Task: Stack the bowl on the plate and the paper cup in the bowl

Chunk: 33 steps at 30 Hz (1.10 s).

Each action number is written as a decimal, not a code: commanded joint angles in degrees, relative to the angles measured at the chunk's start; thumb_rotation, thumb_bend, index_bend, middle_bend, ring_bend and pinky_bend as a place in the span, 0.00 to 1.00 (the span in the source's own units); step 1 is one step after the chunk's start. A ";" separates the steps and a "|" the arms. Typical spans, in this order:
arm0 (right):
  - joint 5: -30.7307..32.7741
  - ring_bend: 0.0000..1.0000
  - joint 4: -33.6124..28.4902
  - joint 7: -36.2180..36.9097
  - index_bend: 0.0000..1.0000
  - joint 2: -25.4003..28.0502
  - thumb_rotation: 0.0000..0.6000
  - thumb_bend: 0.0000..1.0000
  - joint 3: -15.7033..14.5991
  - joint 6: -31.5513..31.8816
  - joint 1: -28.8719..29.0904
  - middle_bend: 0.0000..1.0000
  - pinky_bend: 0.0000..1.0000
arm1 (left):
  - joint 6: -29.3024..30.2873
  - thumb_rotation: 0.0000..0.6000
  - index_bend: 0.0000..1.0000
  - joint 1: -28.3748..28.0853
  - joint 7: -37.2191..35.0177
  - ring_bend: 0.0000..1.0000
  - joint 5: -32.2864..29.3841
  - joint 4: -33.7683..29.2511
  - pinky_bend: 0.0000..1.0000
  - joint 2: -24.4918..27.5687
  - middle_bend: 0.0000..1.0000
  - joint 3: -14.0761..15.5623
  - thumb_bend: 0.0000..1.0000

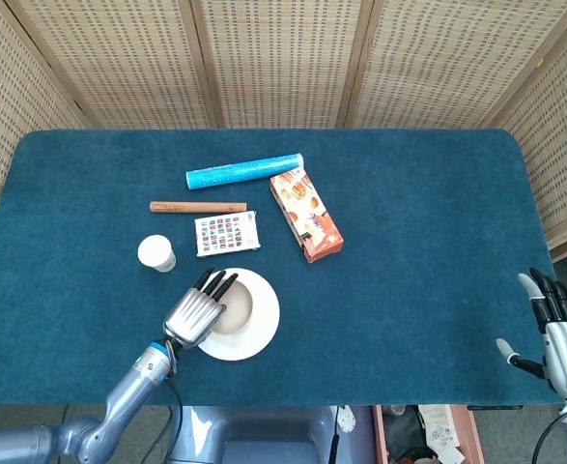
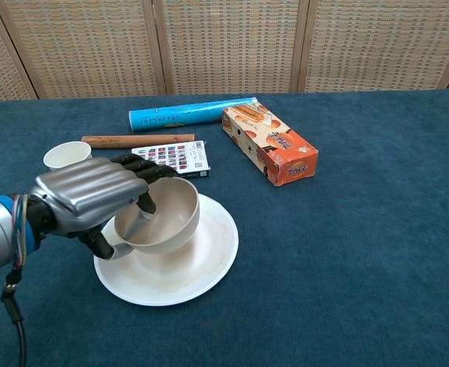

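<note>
My left hand (image 1: 196, 314) (image 2: 90, 197) grips the beige bowl (image 1: 235, 309) (image 2: 165, 220) by its near rim and holds it tilted just over the white plate (image 1: 262, 319) (image 2: 201, 264); whether its base touches the plate I cannot tell. The white paper cup (image 1: 155, 253) (image 2: 66, 156) stands upright to the left of the plate, apart from the hand. My right hand (image 1: 561, 329) hangs open off the table's front right corner, seen only in the head view.
Behind the plate lie a patterned card box (image 1: 226, 233) (image 2: 170, 160), a brown rod (image 1: 198, 206), a blue tube (image 1: 244, 171) (image 2: 190, 113) and an orange carton (image 1: 306, 215) (image 2: 270, 144). Wicker screens (image 1: 283, 58) close off the back.
</note>
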 commanded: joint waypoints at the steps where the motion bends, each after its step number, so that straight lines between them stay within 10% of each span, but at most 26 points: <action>1: 0.06 0.00 0.14 0.55 0.03 0.16 1.00 0.20 0.11 0.24 -0.13 0.00 0.00 | -0.50 1.00 0.70 -1.59 2.78 0.00 -2.68 -0.20 0.00 -1.20 0.05 -0.39 0.33; 33: -0.12 0.00 0.21 1.15 0.03 0.18 1.00 0.20 0.30 0.58 -0.39 0.00 0.00 | 5.14 1.00 0.55 -6.05 8.02 0.00 -11.52 -2.79 0.00 0.21 0.00 3.68 0.33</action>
